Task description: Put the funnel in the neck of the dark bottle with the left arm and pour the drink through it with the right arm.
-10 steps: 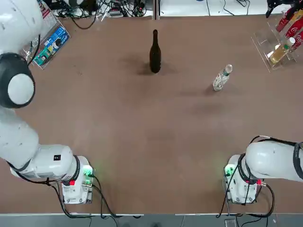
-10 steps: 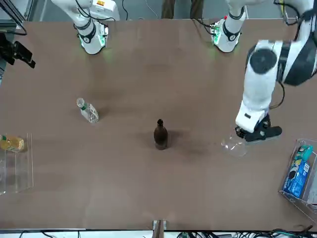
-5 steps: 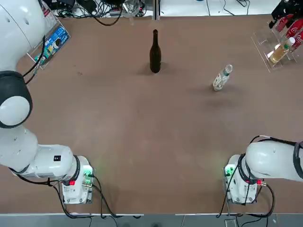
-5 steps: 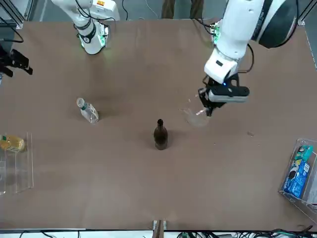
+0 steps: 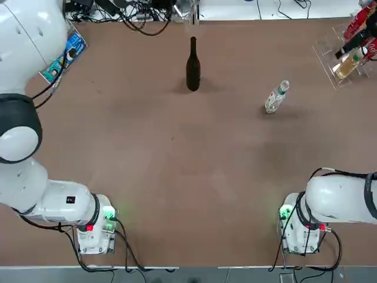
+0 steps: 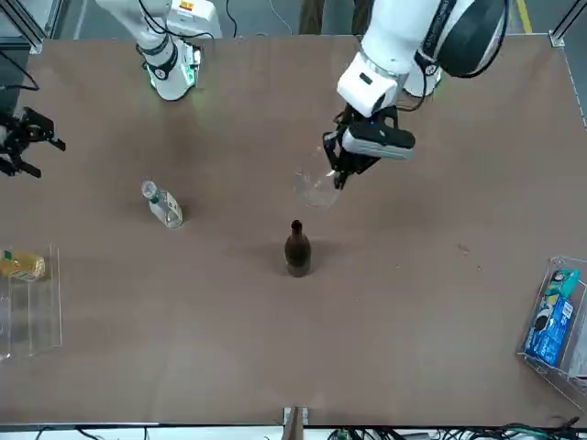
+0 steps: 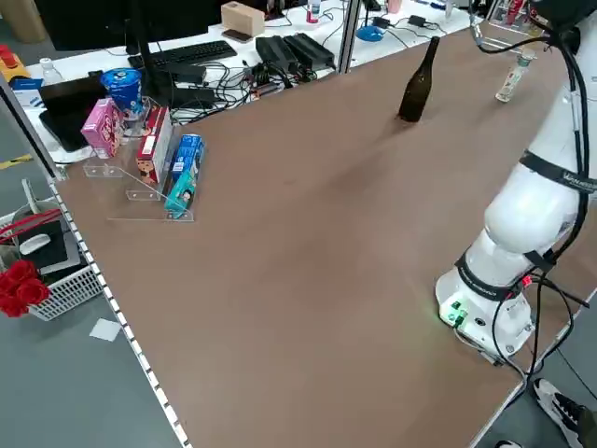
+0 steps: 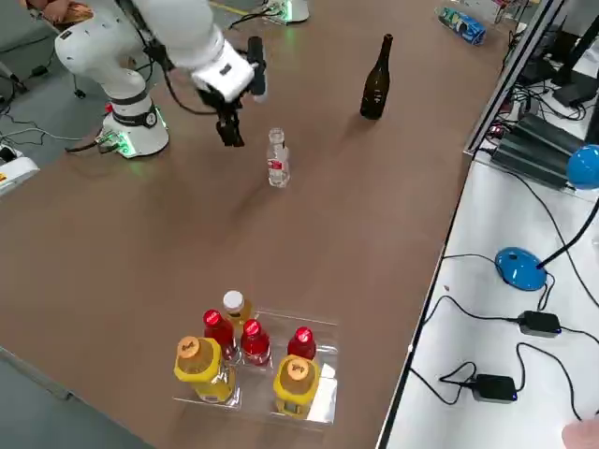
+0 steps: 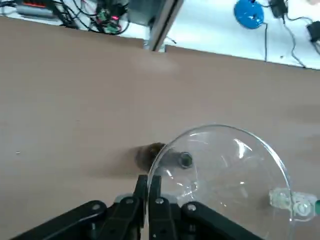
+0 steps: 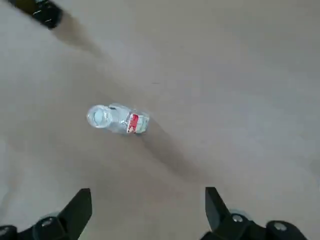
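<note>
The left gripper pinches the funnel above the table near the dark bottle, while the right gripper, fingers spread wide, hovers near the drink.

The dark bottle stood alone mid-table, bare tabletop all round it, its neck unobstructed from above. The drink stood well apart towards the robot's right, open on every side. Racks of bottles and boxes kept to the far corners, clear of both
</note>
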Robot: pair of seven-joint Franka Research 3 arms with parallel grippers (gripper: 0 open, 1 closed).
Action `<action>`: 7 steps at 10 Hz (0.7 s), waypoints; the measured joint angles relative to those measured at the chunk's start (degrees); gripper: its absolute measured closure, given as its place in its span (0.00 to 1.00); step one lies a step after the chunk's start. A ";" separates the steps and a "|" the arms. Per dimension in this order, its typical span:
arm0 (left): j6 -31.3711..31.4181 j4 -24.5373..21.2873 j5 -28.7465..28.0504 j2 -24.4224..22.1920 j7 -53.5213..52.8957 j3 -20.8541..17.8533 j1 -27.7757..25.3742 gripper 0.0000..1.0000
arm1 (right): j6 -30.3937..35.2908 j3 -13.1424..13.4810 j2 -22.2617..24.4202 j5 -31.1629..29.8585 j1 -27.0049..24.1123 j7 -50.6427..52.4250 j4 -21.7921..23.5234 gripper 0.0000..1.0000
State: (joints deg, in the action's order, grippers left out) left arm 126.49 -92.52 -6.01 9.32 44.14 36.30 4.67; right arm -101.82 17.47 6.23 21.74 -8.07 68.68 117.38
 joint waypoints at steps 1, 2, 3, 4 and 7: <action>1.72 -0.02 0.00 1.39 0.36 0.01 0.79 0.95 | -0.10 0.71 -3.12 3.89 -0.97 11.62 0.23 0.00; 3.28 -0.02 -0.19 2.67 0.39 0.00 1.19 0.95 | -0.19 1.02 -6.20 6.46 -1.79 21.84 0.27 0.00; 3.95 -0.02 -1.01 3.70 0.39 0.00 1.41 0.95 | -0.23 1.24 -9.01 8.73 -2.14 30.20 0.31 0.00; 4.06 -0.02 -2.89 4.56 0.39 0.00 1.50 0.95 | 0.37 1.62 -11.83 11.41 -2.37 37.48 0.33 0.00; 4.07 -0.52 -5.29 5.73 0.39 -0.04 1.47 0.95 | 3.27 3.44 -19.71 18.43 -3.04 54.30 0.17 0.00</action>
State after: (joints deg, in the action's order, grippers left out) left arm 130.56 -93.04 -11.30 15.05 44.53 36.26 6.14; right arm -98.55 20.91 -13.48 40.17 -11.11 122.98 117.55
